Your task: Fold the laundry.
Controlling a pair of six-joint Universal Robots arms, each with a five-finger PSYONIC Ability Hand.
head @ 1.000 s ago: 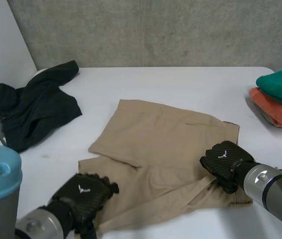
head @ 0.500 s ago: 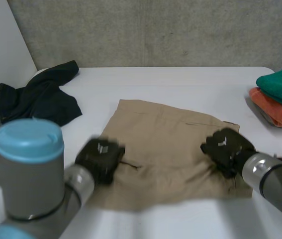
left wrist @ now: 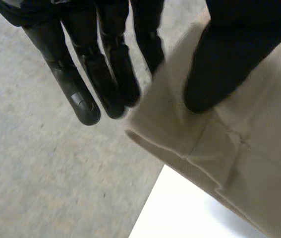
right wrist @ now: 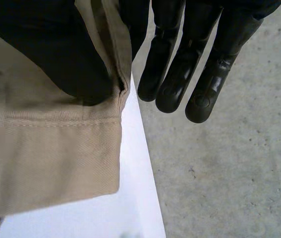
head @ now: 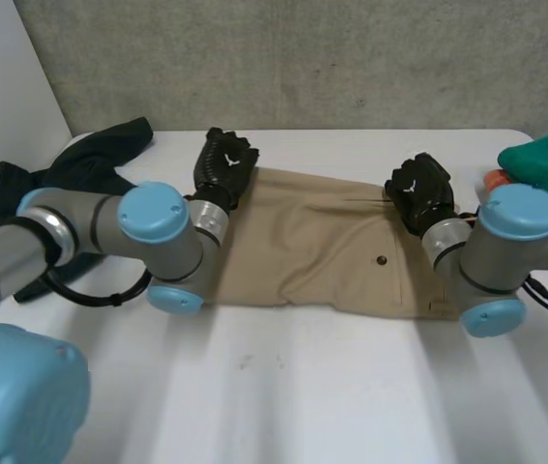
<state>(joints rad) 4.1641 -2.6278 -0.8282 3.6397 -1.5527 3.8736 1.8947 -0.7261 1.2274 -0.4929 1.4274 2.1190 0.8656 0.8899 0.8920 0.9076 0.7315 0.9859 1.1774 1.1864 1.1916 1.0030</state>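
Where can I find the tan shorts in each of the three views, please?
Head view: the tan shorts are spread across the middle of the table, between the left hand and the right hand, which grip their far corners.
Left wrist view: the shorts have a corner pinched between that hand's thumb and fingers.
Right wrist view: the shorts show a stitched corner, pinched under that hand's thumb.
Shared landmark: the white table.

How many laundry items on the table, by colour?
Tan shorts: 1
Black garment: 1
Teal cloth: 1
Orange cloth: 1
Grey-brown cloth: 1
Total: 5
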